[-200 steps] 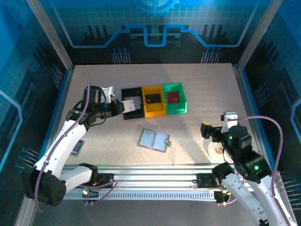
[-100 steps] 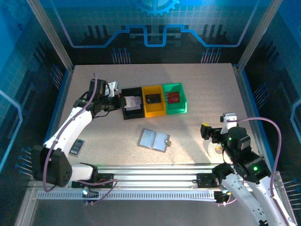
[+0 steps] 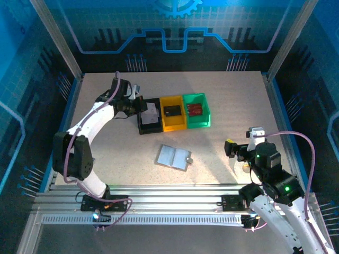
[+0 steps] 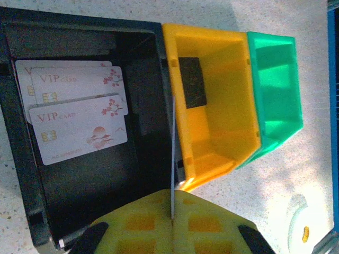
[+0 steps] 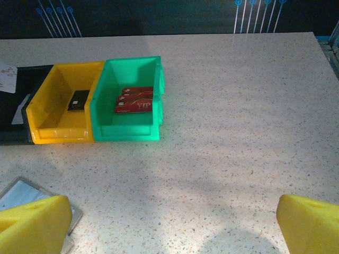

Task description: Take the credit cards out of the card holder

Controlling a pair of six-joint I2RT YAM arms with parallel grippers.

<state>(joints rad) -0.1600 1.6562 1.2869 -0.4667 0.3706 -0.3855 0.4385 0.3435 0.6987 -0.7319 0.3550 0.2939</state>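
Note:
The card holder (image 3: 174, 157) lies open on the table, its pale inside facing up; its corner (image 5: 16, 193) also shows in the right wrist view. My left gripper (image 4: 172, 193) is shut on a thin pale credit card (image 4: 172, 153), seen edge-on over the black bin (image 4: 143, 174). Three white VIP cards (image 4: 79, 129) lie in that bin. A dark card (image 4: 192, 82) sits in the yellow bin (image 4: 222, 132), and red cards (image 5: 135, 99) in the green bin (image 5: 127, 129). My right gripper (image 5: 172, 227) stands open above bare table, to the right of the holder.
The three bins stand in a row at mid-table (image 3: 172, 112), black on the left, yellow in the middle, green on the right. The left arm (image 3: 90, 124) arches over the table's left side. Blue cage walls ring the table (image 3: 238, 106).
My left arm has swung back and to the right, bringing its gripper and the held card in over the black bin. The right arm has hardly moved.

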